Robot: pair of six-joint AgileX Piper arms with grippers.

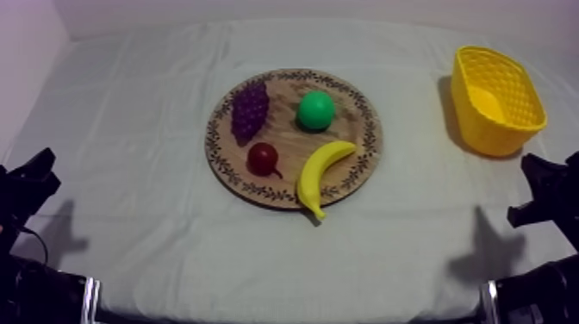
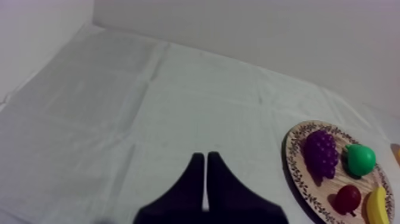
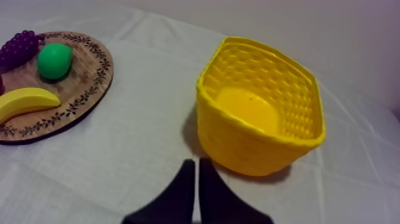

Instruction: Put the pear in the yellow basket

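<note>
Two hands are closed on nothing, fingers pressed together: the left hand (image 2: 205, 157) and the right hand (image 3: 195, 162). The pear (image 1: 315, 110) sits on the wooden board (image 1: 222, 157), well ahead-right of the left hand. The yellow basket (image 3: 256, 149) stands just ahead of the right hand.

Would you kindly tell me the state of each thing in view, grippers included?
wooden board: lying flat, holding four fruits.
pear: on the board, untouched.
grapes: lying on the board.
small red fruit: on the board.
banana: on the board, one end past the rim.
yellow basket: upright, empty.
left gripper: shut on nothing.
right gripper: shut on nothing.
</note>
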